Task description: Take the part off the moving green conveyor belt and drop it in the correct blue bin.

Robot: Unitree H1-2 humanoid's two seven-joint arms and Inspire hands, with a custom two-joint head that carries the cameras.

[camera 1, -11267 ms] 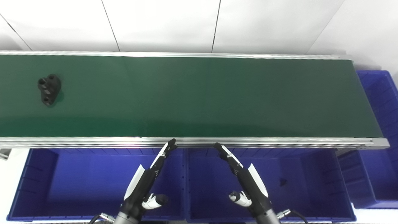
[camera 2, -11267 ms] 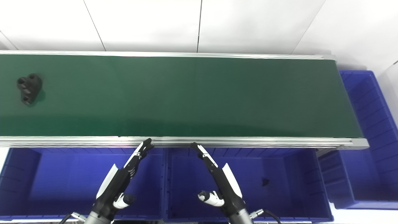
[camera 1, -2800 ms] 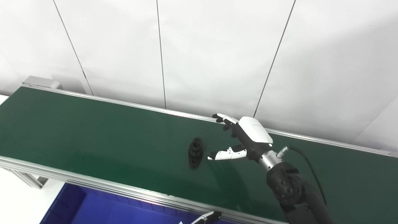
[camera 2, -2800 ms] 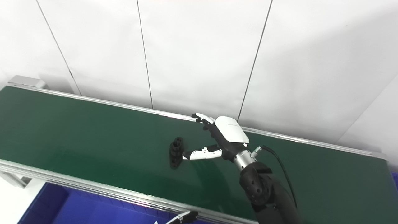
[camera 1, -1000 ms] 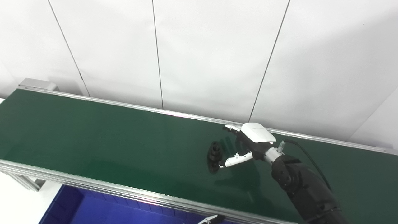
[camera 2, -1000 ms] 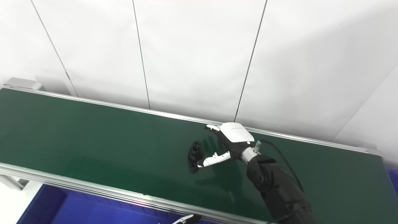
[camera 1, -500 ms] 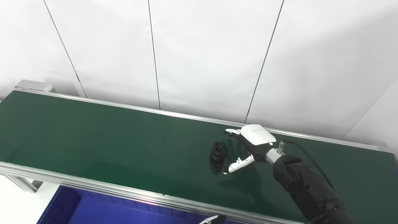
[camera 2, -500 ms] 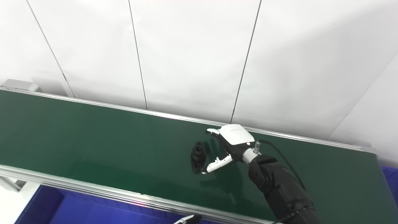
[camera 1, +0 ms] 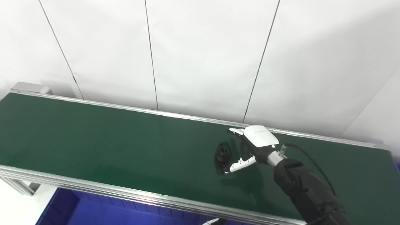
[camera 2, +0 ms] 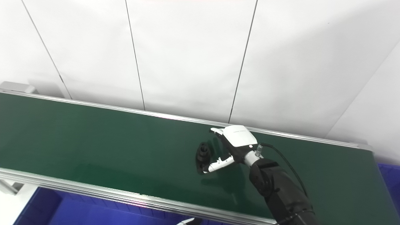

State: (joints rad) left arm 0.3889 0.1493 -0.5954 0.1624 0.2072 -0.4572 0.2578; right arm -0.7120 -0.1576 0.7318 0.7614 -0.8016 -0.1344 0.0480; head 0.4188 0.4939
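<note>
One black part (camera 1: pixel 222 154) lies on the single green belt (camera 1: pixel 109 140), about mid-width. The right hand (camera 1: pixel 252 146) sits low beside it, spread, holding nothing (thumb tip at the part's near end, fingers (camera 1: pixel 236 131) past its far side). Only a fingertip of the left hand (camera 1: pixel 213 221) shows at the bottom edge; I cannot tell its state. One blue bin (camera 1: pixel 72 209) shows below the belt.

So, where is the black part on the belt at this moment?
In the left eye view, the black part lies on the green conveyor belt, right of centre, just left of the open right hand, whose thumb reaches its near end.
</note>
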